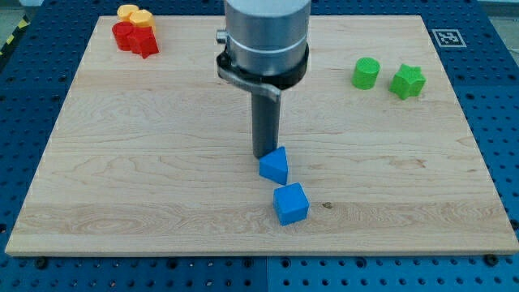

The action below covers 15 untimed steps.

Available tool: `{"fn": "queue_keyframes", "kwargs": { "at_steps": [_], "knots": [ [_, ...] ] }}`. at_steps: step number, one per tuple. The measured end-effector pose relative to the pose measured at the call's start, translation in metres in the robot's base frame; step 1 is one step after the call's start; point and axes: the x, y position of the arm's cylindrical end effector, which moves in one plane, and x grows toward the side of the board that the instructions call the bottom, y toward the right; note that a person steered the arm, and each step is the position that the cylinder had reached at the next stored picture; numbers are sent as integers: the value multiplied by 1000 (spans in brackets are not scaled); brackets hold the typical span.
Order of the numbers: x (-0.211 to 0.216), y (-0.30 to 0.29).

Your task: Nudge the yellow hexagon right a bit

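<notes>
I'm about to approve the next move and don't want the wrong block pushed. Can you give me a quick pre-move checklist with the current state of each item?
1. Yellow hexagon located, top-left corner of the board: ok.
2. My tip beside the hexagon: not ok; it is mid-board, at the blue triangle.
3. Tip on the hexagon's left side, for a rightward push: not ok; it is far to its right.
4. Room to the hexagon's right: ok; a second yellow block sits against its left side.
5. Red blocks apart from the yellow pair: cannot tell; they look touching.
6. Blue cube and green blocks away from the hexagon: ok.
</notes>
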Motion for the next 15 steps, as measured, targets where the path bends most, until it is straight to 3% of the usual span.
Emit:
{"fn": "queue_keyframes", "kwargs": {
  "at_steps": [2, 3, 6, 10, 11, 13, 15],
  "knots": [
    [26, 0],
    [6, 0],
    [-110, -46],
    [-180, -276],
    [-204, -306],
    [-295, -275],
    [-282, -271]
  ]
}}
